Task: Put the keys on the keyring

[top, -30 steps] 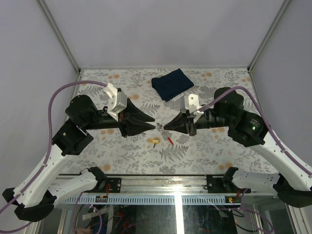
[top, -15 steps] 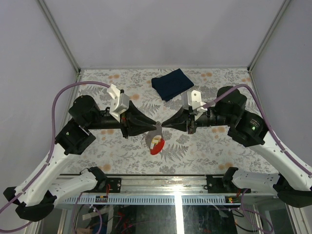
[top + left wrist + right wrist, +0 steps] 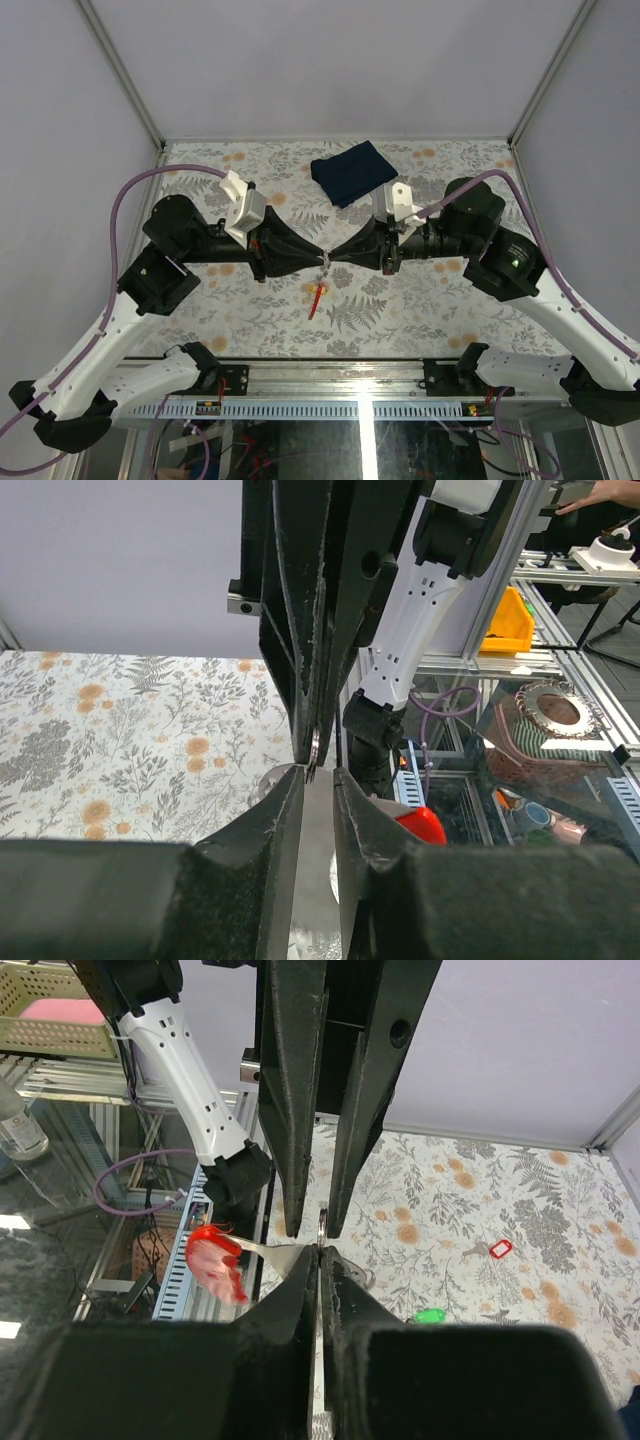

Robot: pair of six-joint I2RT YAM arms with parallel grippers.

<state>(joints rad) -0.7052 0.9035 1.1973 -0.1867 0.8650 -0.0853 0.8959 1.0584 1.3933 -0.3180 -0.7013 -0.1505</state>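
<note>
Where the left pincer (image 3: 318, 256) meets the right pincer (image 3: 334, 257), the keyring (image 3: 314, 303) dangles.

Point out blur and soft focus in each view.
Top external: evenly lit and sharp, though the keyring is too small to make out. Left wrist: the left pincer fills the foreground, out of focus. Right wrist: the red tag is smeared, the green key soft.

Under the left claw (image 3: 320, 258) and right claw (image 3: 333, 258) I see a table (image 3: 420, 310) with a fern-and-flower print cover. Plain pale walls (image 3: 330, 60) rise beyond them, aluminium posts (image 3: 120, 70) at the corners.
</note>
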